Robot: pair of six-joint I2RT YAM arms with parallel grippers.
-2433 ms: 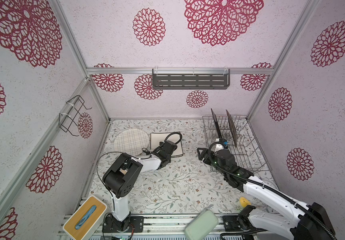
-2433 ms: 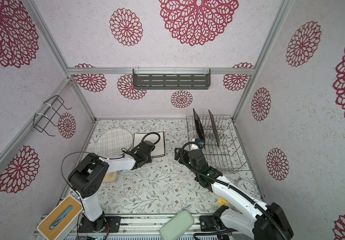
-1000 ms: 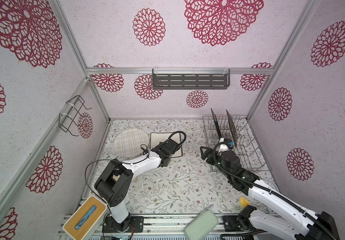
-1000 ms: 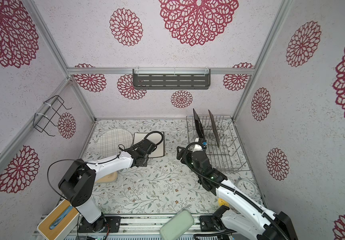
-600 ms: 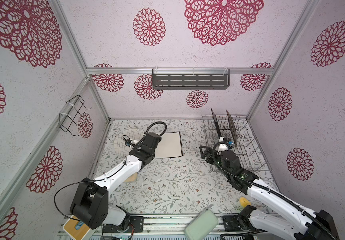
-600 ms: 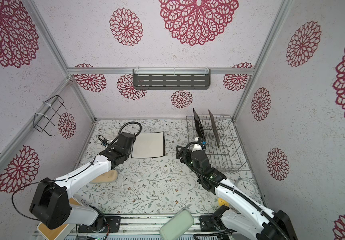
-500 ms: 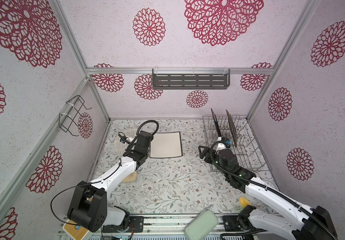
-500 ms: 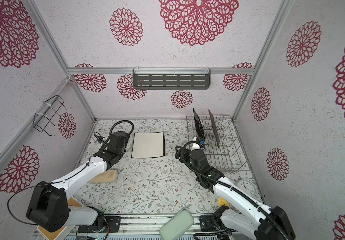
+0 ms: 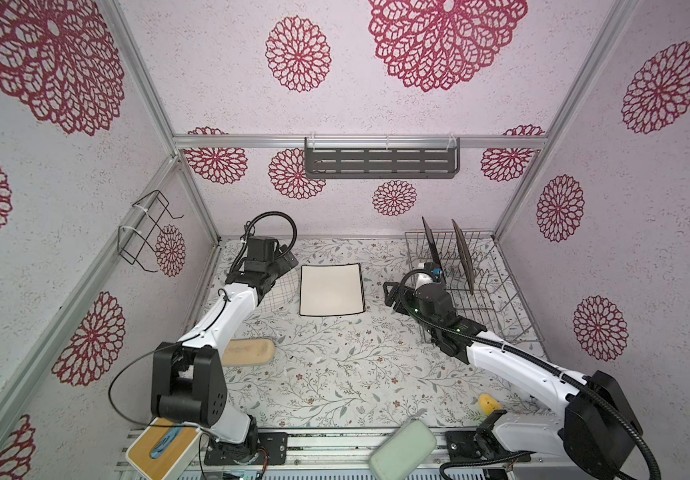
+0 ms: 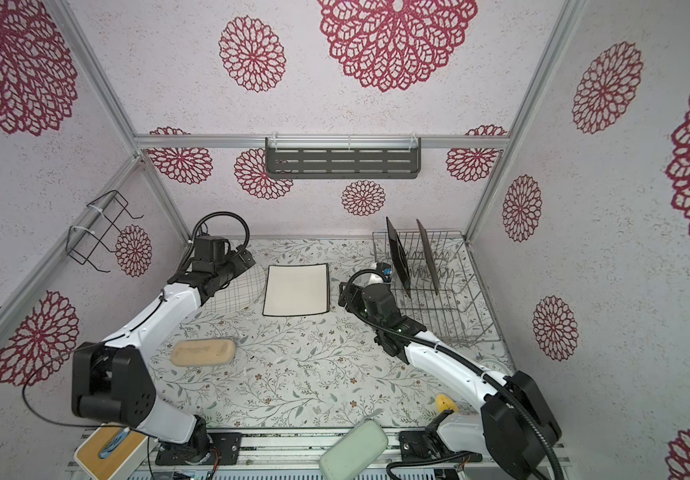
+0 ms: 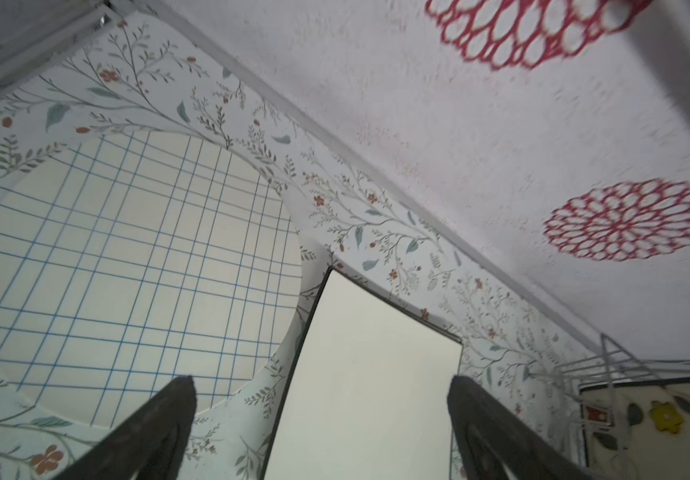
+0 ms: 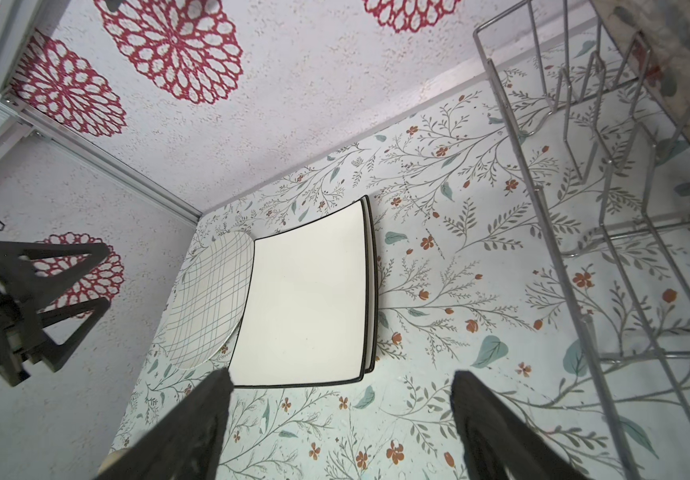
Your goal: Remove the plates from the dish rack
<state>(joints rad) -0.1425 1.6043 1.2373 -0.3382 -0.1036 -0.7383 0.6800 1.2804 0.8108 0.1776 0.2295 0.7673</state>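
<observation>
Five-plate unloading scene, seen from above. A round cream plate with dark grid lines [image 9: 282, 286] [image 10: 240, 293] [image 11: 135, 266] [image 12: 210, 299] lies flat on the floral tabletop near the back-left corner. Just beside it lies a rounded-square white plate with a thin black rim [image 9: 331, 289] [image 10: 296, 289] [image 11: 368, 374] [image 12: 306, 299]. In the right wrist view a second black-rimmed edge shows directly beneath it.

The large silver wire dish rack with rows of upright prongs [image 9: 497, 299] [image 10: 459, 307] [image 12: 584, 208] sits at the back right. Two rounded-square plates stand on edge in its far prongs, a dark plate [image 9: 432, 249] [image 10: 397, 257] and a brown plate [image 9: 462, 259] [image 10: 427, 257]. The left wrist view shows a cream floral face [image 11: 647, 424] on a plate in the rack, but I cannot tell which plate it is.

The left gripper [image 9: 282, 261] [image 10: 244, 259] [image 11: 321, 380] hovers over the round plate, jaws spread wide and holding nothing. The right gripper [image 9: 391, 293] [image 10: 345, 297] [image 12: 341, 374] hangs just beside the rack's left edge, jaws also wide and empty.

A couple of seconds earlier the left gripper was at the near edge of the white plate. It has since swung to the back-left corner, with its arm stretched out. The right gripper has barely shifted, and the two racked plates are unchanged.
</observation>
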